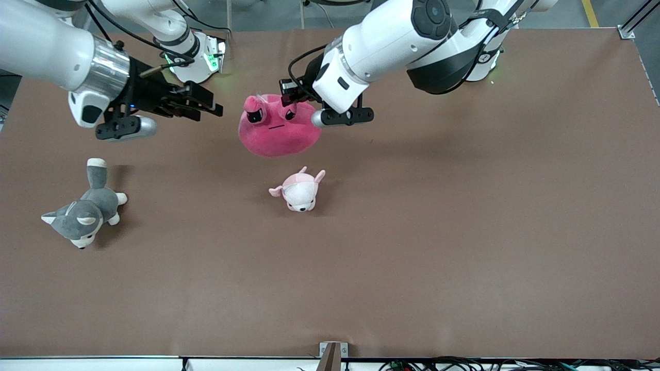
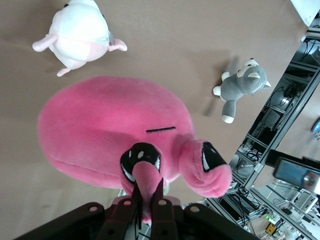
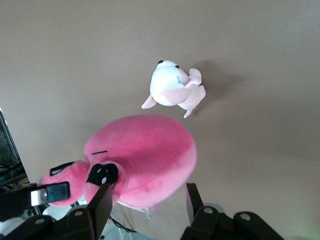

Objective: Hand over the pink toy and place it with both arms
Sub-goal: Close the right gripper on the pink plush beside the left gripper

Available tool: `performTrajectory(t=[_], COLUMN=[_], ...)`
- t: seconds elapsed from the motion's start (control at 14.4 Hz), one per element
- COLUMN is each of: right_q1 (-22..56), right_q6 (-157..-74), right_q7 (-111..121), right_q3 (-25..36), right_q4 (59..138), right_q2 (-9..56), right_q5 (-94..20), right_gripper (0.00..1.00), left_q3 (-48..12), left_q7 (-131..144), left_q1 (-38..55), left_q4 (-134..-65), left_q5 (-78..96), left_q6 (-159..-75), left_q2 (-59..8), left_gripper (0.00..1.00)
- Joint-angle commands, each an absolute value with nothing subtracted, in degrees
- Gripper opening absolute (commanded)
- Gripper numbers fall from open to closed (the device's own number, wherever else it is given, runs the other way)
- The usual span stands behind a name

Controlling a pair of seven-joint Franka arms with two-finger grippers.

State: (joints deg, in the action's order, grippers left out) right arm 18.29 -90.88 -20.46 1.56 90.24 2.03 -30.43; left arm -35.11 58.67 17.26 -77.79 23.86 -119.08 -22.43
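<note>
Left gripper (image 2: 145, 200): jaws pinching a nub of the large hot-pink round plush toy (image 1: 278, 129), held above the brown surface (image 1: 412, 232).
Right gripper (image 1: 203, 105): jaws spread, beside the toy.

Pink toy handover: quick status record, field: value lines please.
pink toy: lifted off the table, hanging from one nub
left gripper: shut on that nub, over the table's middle
right gripper: open, beside the toy, not touching it
handover: not yet done
puppy plush: on the table, nearer the front camera than the toy
grey plush: on the table toward the right arm's end
</note>
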Motion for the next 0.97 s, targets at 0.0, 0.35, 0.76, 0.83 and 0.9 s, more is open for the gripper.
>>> performTrajectory(t=[0.0,0.35,0.76,0.83,0.9], right_q1=[20.47,22.59,24.08,24.17,24.17], right_q6=[-92.37,-92.11,-91.49,-91.67,-91.84], right_q7=[-22.40,-26.37,-29.71,-29.62,-29.45], right_q3=[2.11,2.11,2.20,2.20,2.20], right_q4=[90.17,90.70,91.84,92.28,92.55], right_q2=[3.25,3.25,3.16,3.08,3.08], right_q5=[-31.29,-30.94,-30.59,-30.41,-30.24], right_gripper=[0.68,0.68,0.69,0.69,0.69], left_q3=[-35.16,-35.16,-34.81,-34.80,-34.80], left_q7=[58.80,58.71,59.76,59.94,60.03], left_q1=[18.02,18.72,19.34,19.34,19.34], left_q4=[-76.03,-75.50,-75.23,-75.23,-75.23], left_q5=[24.79,24.70,24.61,24.61,24.61], left_q6=[-119.27,-123.03,-126.56,-126.56,-126.56], left_q2=[-23.47,-25.66,-27.95,-28.04,-27.86], left_gripper=[0.00,0.00,0.00,0.00,0.00])
